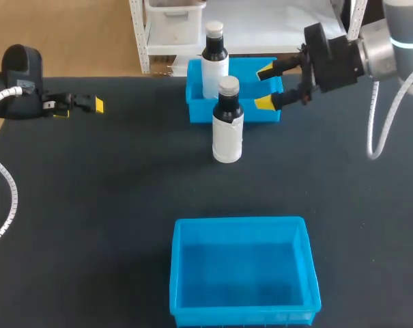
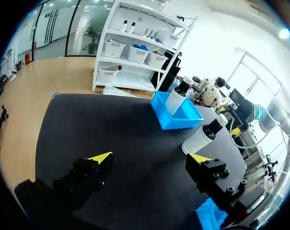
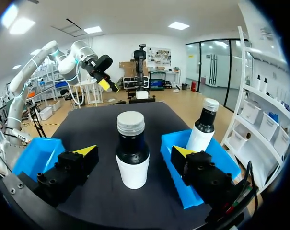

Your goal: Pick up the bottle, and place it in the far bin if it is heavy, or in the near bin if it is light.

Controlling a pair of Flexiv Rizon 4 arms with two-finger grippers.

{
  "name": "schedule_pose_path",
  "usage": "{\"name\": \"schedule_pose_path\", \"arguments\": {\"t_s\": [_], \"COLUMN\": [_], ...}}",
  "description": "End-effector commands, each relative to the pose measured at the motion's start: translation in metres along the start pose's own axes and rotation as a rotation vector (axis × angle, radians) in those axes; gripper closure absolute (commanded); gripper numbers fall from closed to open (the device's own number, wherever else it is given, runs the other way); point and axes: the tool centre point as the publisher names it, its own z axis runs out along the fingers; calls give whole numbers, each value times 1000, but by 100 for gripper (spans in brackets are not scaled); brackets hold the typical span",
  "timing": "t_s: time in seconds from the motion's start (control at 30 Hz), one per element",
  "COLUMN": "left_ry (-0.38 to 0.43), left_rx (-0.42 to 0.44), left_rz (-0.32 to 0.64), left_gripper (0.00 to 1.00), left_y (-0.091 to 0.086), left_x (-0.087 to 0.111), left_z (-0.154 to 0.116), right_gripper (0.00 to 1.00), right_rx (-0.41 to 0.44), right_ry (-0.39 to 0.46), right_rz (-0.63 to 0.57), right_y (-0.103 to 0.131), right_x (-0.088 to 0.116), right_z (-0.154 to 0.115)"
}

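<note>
A white bottle (image 1: 228, 126) with a black neck and grey cap stands upright on the black table, just in front of the far blue bin (image 1: 266, 113). A second, like bottle (image 1: 214, 58) stands inside that bin. My right gripper (image 1: 266, 86) hangs open to the right of the table bottle, over the far bin's right end. In the right wrist view the bottle (image 3: 132, 165) stands a little ahead of the gripper (image 3: 134, 151), in line with the gap and touching neither finger. My left gripper (image 1: 80, 106) is open at the far left, holding nothing (image 2: 149, 158).
The near blue bin (image 1: 305, 273) sits at the table's front middle with nothing in it. In the left wrist view the table bottle (image 2: 202, 136) and the far bin (image 2: 180, 117) lie well ahead of the fingers.
</note>
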Motion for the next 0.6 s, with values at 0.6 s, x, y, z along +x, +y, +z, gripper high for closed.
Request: {"name": "schedule_pose_path", "arguments": {"t_s": [0.6], "left_ry": [0], "left_rx": [0], "left_rz": [0], "left_gripper": [0], "left_y": [0], "left_x": [0], "left_z": [0], "right_gripper": [0], "right_rx": [-88], "right_ry": [27], "right_rz": [2], "right_y": [6], "right_x": [-2], "right_z": [55]}}
